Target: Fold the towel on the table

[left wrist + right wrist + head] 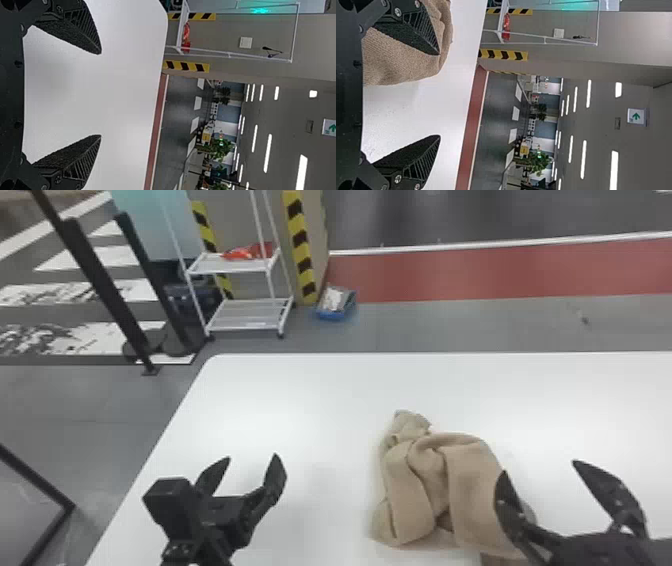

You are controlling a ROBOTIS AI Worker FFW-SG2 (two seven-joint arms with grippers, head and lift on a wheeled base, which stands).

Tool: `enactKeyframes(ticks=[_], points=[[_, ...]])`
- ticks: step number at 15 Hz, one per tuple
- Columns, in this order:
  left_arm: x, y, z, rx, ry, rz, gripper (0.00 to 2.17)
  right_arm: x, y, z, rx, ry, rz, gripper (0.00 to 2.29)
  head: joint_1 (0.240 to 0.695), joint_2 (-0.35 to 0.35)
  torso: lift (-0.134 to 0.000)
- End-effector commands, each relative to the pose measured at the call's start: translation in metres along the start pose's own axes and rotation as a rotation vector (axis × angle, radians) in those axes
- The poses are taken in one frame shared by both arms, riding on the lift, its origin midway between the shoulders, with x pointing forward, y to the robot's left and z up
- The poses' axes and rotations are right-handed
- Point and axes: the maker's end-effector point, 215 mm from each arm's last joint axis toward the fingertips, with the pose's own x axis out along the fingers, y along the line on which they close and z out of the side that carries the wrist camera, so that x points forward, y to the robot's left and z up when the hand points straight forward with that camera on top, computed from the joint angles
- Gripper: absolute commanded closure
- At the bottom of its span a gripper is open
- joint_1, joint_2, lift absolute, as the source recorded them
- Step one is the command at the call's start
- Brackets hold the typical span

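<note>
A beige towel (pixel 425 485) lies crumpled in a loose heap on the white table (pixel 300 400), right of the middle in the head view. My left gripper (pixel 252 457) stands open to the left of the towel, with bare table between them; its fingers are also spread in the left wrist view, where the gripper (pixel 101 94) holds nothing. My right gripper (pixel 540 467) is open at the towel's right side, one finger overlapping the cloth's edge. In the right wrist view the gripper (pixel 440 95) has one finger in front of the towel (pixel 399 63); whether they touch I cannot tell.
Beyond the table's far left corner stand a white wire shelf (pixel 245 312) with red items, a blue bin (pixel 336 305) on the floor and dark posts (pixel 100 285). The table's left edge runs diagonally beside my left arm.
</note>
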Motion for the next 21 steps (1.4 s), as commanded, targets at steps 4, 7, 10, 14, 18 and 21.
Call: enactKeyframes(ticks=[4, 7, 10, 14, 18, 21], points=[[0.000, 0.000, -0.001, 0.000, 0.003, -0.001, 0.14, 0.000, -0.001, -0.003, 0.004, 0.004, -0.004, 0.15, 0.695, 0.188, -0.124], [0.000, 0.000, -0.001, 0.000, 0.002, -0.001, 0.14, 0.000, -0.001, -0.004, 0.003, 0.006, -0.005, 0.15, 0.695, 0.186, -0.124], [0.000, 0.000, -0.002, -0.001, 0.005, -0.001, 0.14, 0.000, -0.001, -0.004, 0.004, 0.005, -0.005, 0.15, 0.695, 0.186, -0.124], [0.000, 0.000, -0.002, -0.001, 0.005, -0.001, 0.14, 0.000, -0.002, -0.005, 0.000, 0.008, -0.004, 0.15, 0.695, 0.186, -0.124], [0.001, -0.002, -0.004, -0.004, 0.008, -0.004, 0.14, -0.015, 0.000, -0.021, -0.039, 0.040, 0.133, 0.18, 0.695, 0.190, -0.124], [0.003, 0.000, -0.008, -0.011, 0.013, 0.001, 0.14, -0.039, 0.012, -0.025, -0.062, 0.055, 0.271, 0.19, 0.695, 0.201, -0.124]])
